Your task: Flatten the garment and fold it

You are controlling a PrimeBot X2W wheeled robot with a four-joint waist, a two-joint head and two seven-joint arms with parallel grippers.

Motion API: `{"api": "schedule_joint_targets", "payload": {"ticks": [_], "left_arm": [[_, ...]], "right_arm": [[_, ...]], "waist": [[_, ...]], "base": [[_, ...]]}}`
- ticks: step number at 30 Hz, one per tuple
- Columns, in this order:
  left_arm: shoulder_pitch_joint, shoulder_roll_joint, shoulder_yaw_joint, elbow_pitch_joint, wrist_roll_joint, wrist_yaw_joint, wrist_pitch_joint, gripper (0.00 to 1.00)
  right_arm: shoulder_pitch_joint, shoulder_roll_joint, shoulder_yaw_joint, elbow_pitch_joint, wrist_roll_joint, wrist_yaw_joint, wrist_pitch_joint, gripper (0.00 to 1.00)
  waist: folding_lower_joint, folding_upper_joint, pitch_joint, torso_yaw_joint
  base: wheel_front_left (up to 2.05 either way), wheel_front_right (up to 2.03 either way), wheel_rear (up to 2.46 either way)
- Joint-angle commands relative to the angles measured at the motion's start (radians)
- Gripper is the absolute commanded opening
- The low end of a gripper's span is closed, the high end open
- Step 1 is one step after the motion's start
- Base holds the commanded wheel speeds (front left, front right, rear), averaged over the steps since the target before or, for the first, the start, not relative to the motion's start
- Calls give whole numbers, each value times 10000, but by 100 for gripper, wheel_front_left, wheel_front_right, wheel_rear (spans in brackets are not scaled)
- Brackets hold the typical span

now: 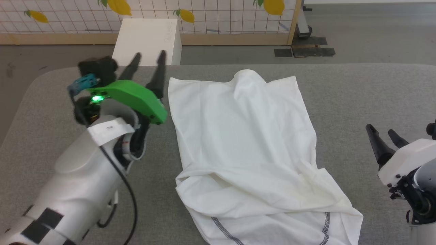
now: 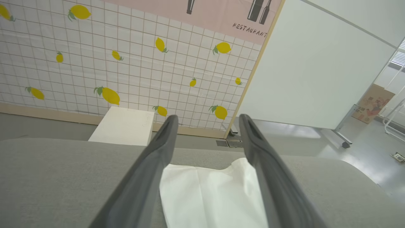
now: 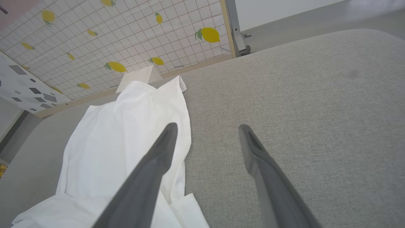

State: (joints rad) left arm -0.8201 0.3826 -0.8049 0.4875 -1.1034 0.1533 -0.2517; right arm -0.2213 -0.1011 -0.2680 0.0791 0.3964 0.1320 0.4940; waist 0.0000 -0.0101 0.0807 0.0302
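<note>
Jaws of the left gripper (image 1: pixel 150 56) are being held wide, nothing between them; those of the right gripper (image 1: pixel 380 131) are being held equally wide and empty; the garment (image 1: pixel 245 136) is being supported by the grey cushion (image 1: pixel 357 88) between both pairs, just beside the left jaws, apart from the right ones.

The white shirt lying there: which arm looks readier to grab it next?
Probably the left: the left gripper, open, hangs beside the far corner of the white shirt, while the right gripper, also open, stands well clear of it.
</note>
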Motion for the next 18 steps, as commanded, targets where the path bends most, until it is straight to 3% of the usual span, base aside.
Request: {"api": "schedule_joint_targets", "payload": {"ticks": [1,4,7,12,18], "left_arm": [[414,314,419,-247,467,263,-82,100],[1298,812,1484,-1014,1687,793,-94,100],[2556,913,2601,-1943,2557,1200,-97,100],[4001,597,3889,-3183,3471,1378,-99,100],[4553,-3,4659,-4006,4249,1214,-100,100]], "right_arm": [[74,39,45,-65,-25,-13,24,100],[18,3,156,-119,-7,-13,60,100],[-123,-72,278,-131,10,-13,108,100],[-644,-265,584,-77,-55,-13,356,100],[-2348,-694,1101,342,-550,-13,1291,100]], "waist": [[0,99,94,5],[0,99,274,-4],[0,99,557,-29],[0,99,1208,11],[0,99,2312,289]], "base": [[0,0,0],[0,0,0],[0,0,0],[0,0,0],[0,0,0]]}}
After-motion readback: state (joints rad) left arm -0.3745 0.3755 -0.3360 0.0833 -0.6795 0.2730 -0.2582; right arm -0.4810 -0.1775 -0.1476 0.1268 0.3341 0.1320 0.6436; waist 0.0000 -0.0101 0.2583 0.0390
